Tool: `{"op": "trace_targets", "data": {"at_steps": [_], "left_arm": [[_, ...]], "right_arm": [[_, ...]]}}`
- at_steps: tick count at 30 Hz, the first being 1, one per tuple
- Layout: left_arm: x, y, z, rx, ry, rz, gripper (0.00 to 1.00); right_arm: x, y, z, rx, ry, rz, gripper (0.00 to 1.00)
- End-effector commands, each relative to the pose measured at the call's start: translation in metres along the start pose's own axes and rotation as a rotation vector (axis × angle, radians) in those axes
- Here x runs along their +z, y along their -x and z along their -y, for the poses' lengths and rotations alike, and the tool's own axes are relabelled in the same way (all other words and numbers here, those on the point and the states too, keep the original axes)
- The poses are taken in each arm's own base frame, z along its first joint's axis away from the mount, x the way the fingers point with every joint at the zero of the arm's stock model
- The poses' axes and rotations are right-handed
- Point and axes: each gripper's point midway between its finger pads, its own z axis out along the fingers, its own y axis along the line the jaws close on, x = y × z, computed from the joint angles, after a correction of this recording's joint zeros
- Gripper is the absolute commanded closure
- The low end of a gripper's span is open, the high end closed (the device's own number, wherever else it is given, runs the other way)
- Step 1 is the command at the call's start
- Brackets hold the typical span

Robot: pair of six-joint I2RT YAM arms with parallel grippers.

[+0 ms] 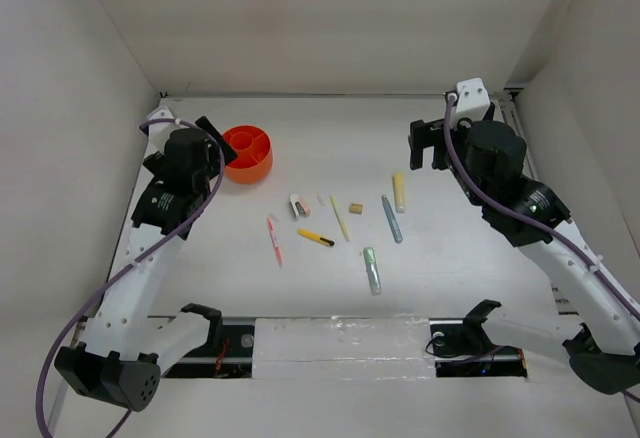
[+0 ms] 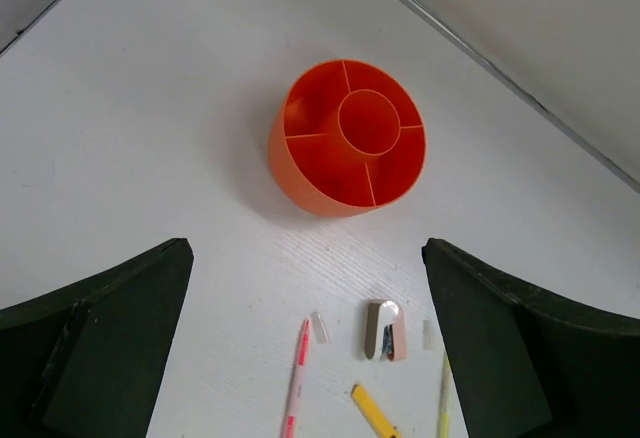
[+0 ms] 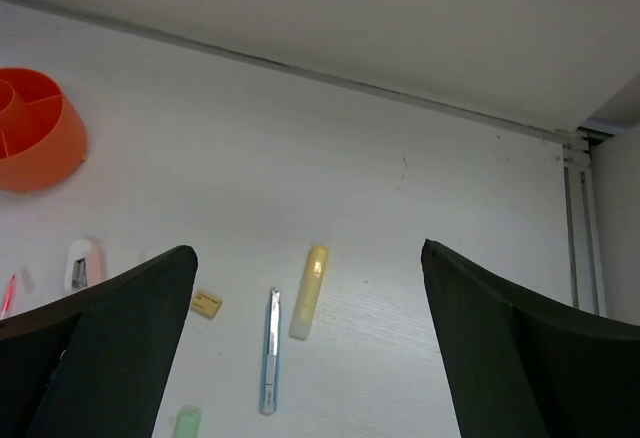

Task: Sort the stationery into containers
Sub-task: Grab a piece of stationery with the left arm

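— Where's the cup, and what's it like?
— The orange cup (image 1: 250,170) is round and wider than tall, with a centre well ringed by divided pockets. It stands at the table's (image 1: 460,268) far left.
— And the stationery?
— Scattered mid-table: pink pen (image 1: 275,241), yellow-black pen (image 1: 316,238), grey-blue pen (image 1: 391,218), pale green pen (image 1: 372,270). The small white piece (image 1: 299,206) may be an eraser.
— The claws?
— Left claw (image 2: 305,258) and right claw (image 3: 307,253) are both spread wide, holding nothing.

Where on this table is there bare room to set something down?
Bare: the far strip from the orange cup to the right arm; the near strip between the green marker and the base rail. Crowded: the middle row, pink pen through pale yellow marker.
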Motion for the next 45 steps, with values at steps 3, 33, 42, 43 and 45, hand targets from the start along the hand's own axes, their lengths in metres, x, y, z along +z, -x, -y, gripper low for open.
{"op": "trace_targets", "data": {"at_steps": [3,33,42,43,45], "left_arm": [[-0.005,0.005,0.029,0.038,-0.14,-0.034,0.0],[-0.001,-0.278,0.189,0.233,-0.047,-0.531,0.18],[-0.005,-0.321,0.154,0.291,0.03,-0.604,0.25],[-0.005,-0.325,0.152,0.296,0.034,-0.617,0.25],[-0.003,-0.332,0.145,0.298,0.059,-0.623,0.27]], "right_arm": [[-0.007,0.014,0.02,0.066,-0.091,0.072,0.0],[-0.025,0.017,0.045,0.125,-0.154,0.094,0.0],[-0.023,0.018,0.038,0.127,-0.117,0.103,0.0],[-0.023,0.018,0.038,0.127,-0.117,0.103,0.0],[-0.023,0.018,0.036,0.127,-0.108,0.103,0.0]]}}
